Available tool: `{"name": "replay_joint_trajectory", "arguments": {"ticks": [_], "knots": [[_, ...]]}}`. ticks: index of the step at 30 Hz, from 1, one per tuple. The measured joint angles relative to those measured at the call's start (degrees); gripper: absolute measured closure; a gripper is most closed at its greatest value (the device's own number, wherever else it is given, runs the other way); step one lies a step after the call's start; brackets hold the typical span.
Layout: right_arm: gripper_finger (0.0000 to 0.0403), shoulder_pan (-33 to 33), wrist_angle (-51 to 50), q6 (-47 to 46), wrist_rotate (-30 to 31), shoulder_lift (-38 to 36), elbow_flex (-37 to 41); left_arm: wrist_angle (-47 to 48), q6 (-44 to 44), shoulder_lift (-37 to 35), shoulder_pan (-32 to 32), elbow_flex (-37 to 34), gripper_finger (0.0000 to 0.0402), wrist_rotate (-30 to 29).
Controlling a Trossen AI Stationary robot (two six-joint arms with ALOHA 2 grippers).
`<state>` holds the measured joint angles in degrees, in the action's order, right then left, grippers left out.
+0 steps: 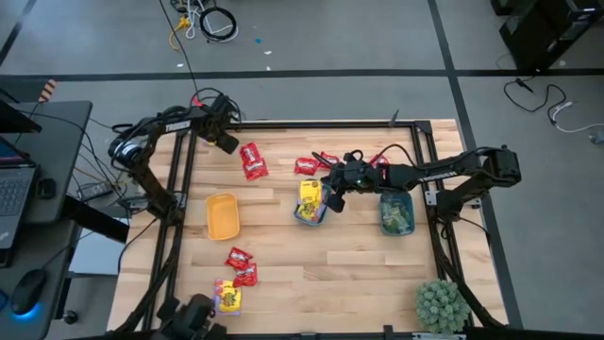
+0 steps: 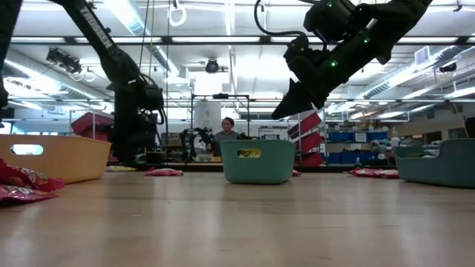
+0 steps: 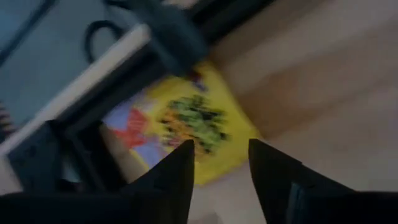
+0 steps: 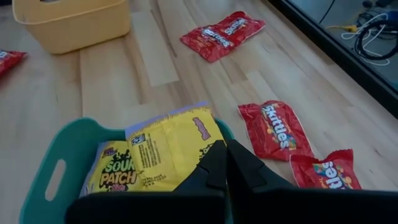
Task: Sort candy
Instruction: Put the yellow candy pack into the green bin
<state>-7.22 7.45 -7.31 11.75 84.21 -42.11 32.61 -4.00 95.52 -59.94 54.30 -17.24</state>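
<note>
My left gripper (image 1: 229, 144) (image 3: 221, 149) is open, low over the table's far-left corner. Its fingers stand over a yellow packet (image 3: 186, 118) lying flat by the far edge; in the high view the gripper hides this packet. My right gripper (image 1: 332, 194) (image 2: 280, 113) (image 4: 227, 152) is shut and empty, hanging above the middle teal tray (image 1: 300, 219) (image 4: 62, 143). A yellow packet (image 4: 155, 155) lies in that tray, leaning on its wall. Red packets (image 1: 253, 161) (image 1: 307, 167) (image 1: 242, 264) and another yellow one (image 1: 226, 297) lie on the wood. My left gripper comes at the yellow packet from above with a finger on either side of its near part. The wrist view is blurred, so I cannot tell whether the fingertips touch it.
An empty yellow-orange tray (image 1: 223, 217) stands left of centre. A second teal tray (image 1: 396, 212) holds green packets. A spiky green plant (image 1: 442, 304) sits at the near-right corner. A dark frame rail (image 1: 302, 123) runs along the far edge. Bare wood lies across the near middle.
</note>
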Motion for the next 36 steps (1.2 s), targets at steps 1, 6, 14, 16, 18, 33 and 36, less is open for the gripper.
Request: {"name": "replay_joint_trajectory", "arguments": {"ticks": [1, 6, 14, 16, 18, 33, 36], "knots": [[0.0403, 0.0, -0.04, 0.01, 0.0, 0.02, 0.0, -0.64, 0.01, 0.78, -0.03, 0.0, 0.0241, -1.26], [0.0403, 0.0, -0.13, 0.02, -0.01, 0.01, 0.0, -2.73, -0.12, 4.47, -0.05, 0.25, 0.0229, -3.25], [0.0403, 0.0, -0.25, 0.02, -0.02, -0.01, 0.0, -2.64, -1.88, 5.22, -0.01, 0.47, 0.0257, -3.49], [0.0403, 0.0, -0.29, 0.02, -0.02, -0.01, 0.0, -2.35, -3.16, 4.61, -0.01, 0.34, 0.0293, -3.54], [0.0403, 0.0, -0.29, 0.02, -0.02, -0.01, 0.0, -1.27, -4.12, 3.57, -0.07, 0.11, 0.0343, -3.52], [0.0403, 0.0, -1.65, 0.05, -1.36, -0.59, 0.0, 6.33, -5.58, -11.24, 5.67, 0.07, 0.04, -1.43], [0.0403, 0.02, -2.29, 0.48, -1.36, -2.01, 0.0, 7.06, -4.48, -15.3, 9.65, 0.11, 0.0401, 2.21]]}}
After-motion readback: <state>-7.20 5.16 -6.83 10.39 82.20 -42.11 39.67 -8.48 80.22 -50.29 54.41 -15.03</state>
